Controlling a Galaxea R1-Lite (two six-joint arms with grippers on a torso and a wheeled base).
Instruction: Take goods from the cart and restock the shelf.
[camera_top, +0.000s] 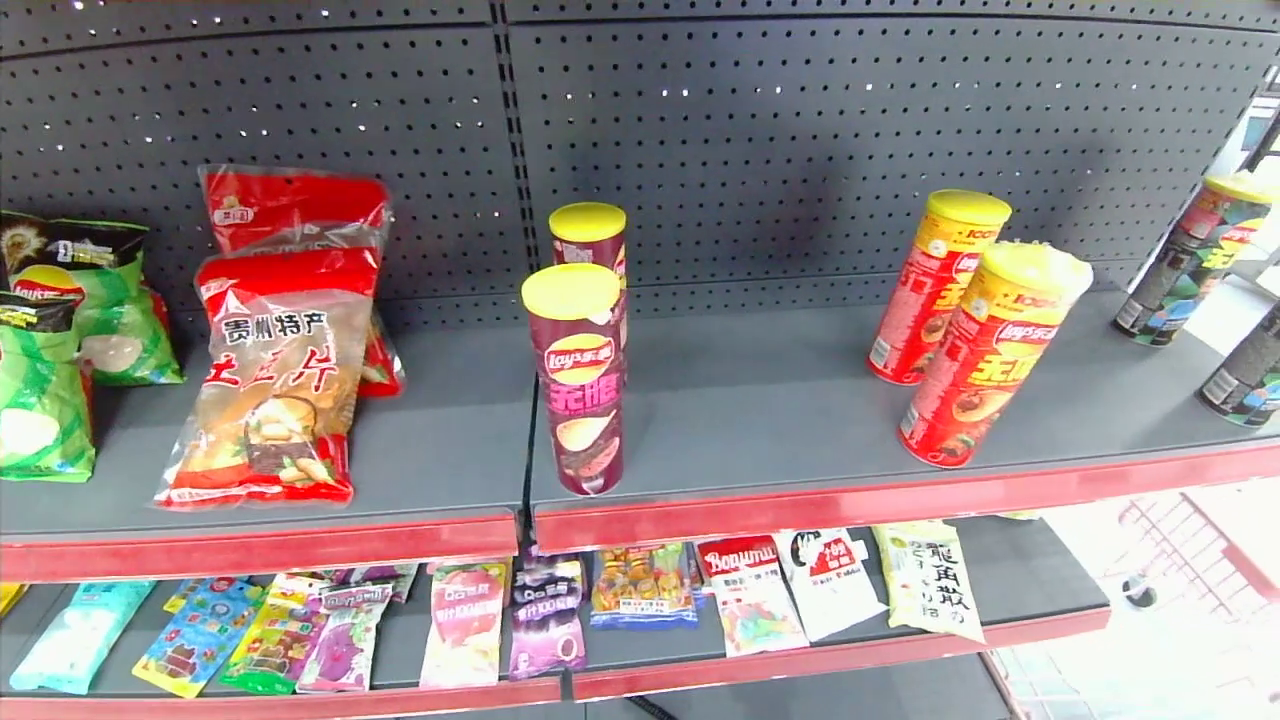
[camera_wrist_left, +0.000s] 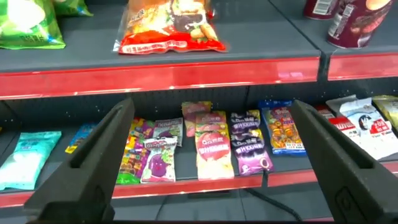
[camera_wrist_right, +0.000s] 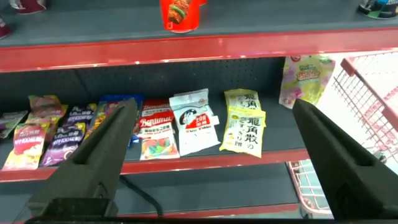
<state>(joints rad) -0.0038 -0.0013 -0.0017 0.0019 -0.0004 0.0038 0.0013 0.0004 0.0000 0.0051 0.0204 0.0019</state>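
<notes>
Grey shelf (camera_top: 760, 400), chip cans (camera_top: 585, 380), snack bags (camera_top: 270, 390)

Large printed lettering stands on the purple chip can (camera_top: 585, 385), red chip can (camera_top: 985, 360) and red-topped snack bag (camera_top: 270, 390).

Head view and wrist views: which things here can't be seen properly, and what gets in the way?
Head view: the rear purple cardboard chip can with yellow lid, lower body hidden by the front purple chip can.
Head view: the rear red plastic snack bag, lower half behind the front red-and-clear snack bag.
Right wrist view: the pink wire cart, cut off by the picture's edge, contents unseen.
</notes>
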